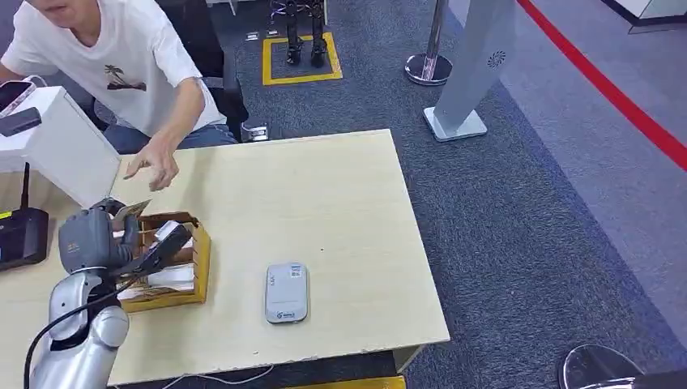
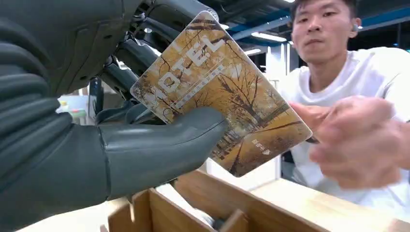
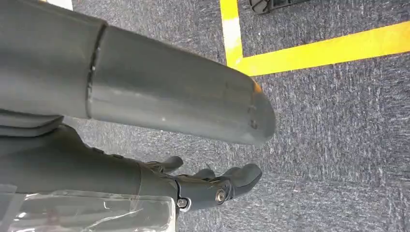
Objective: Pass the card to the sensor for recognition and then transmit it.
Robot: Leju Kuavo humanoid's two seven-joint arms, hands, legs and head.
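holding card [image 2: 220,92] in left hand [image 2: 121,145] over wooden box [image 1: 174,267] of cards; right hand [image 3: 193,159] empty, fingers apart.

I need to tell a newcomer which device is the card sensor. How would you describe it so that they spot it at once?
Start at the pale wooden table. Near its front edge, right of the wooden box of cards, lies the sensor: a flat light-grey slab with rounded corners. Unlike the box, it lies alone on bare tabletop.

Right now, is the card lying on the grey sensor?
No, the left hand holds the card up in the air, pinched under its thumb above the wooden box.
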